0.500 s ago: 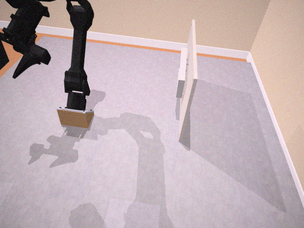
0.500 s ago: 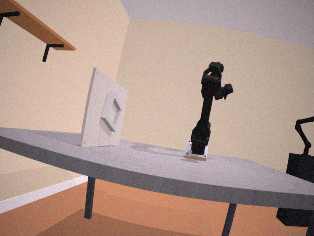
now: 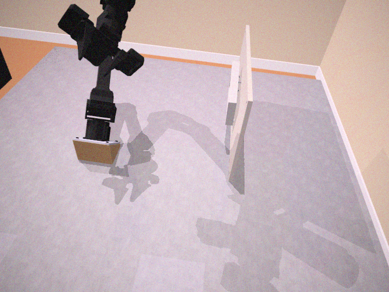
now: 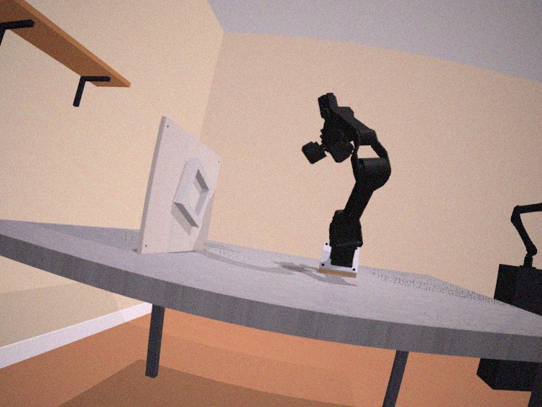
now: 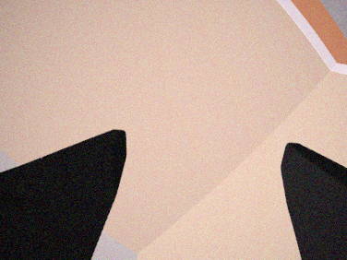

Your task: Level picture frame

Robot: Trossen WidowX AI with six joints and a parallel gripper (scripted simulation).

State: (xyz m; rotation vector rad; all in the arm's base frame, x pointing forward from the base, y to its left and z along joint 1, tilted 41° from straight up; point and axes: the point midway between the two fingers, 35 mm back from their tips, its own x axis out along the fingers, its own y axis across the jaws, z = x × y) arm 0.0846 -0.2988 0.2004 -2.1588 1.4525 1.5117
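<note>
The picture frame (image 3: 232,84) (image 4: 185,185) is pale, with a rectangular opening, and hangs on the front of the upright white board (image 3: 246,81) (image 4: 159,193). In the exterior view it is crooked: its left side is higher and its right side lower. The screw and the notched strip are hidden. My gripper (image 5: 206,150) is open, with only room walls between its fingers in the wrist view. In the top and exterior views it is in the air above the arm's base, well away from the frame and touching nothing.
The board stands on the grey table (image 3: 176,200) (image 4: 262,293). The arm's base is on a wooden block (image 3: 95,152). A wall shelf (image 4: 65,48) is high at the left in the exterior view. A black box (image 4: 516,285) with a thin black arm is at the right.
</note>
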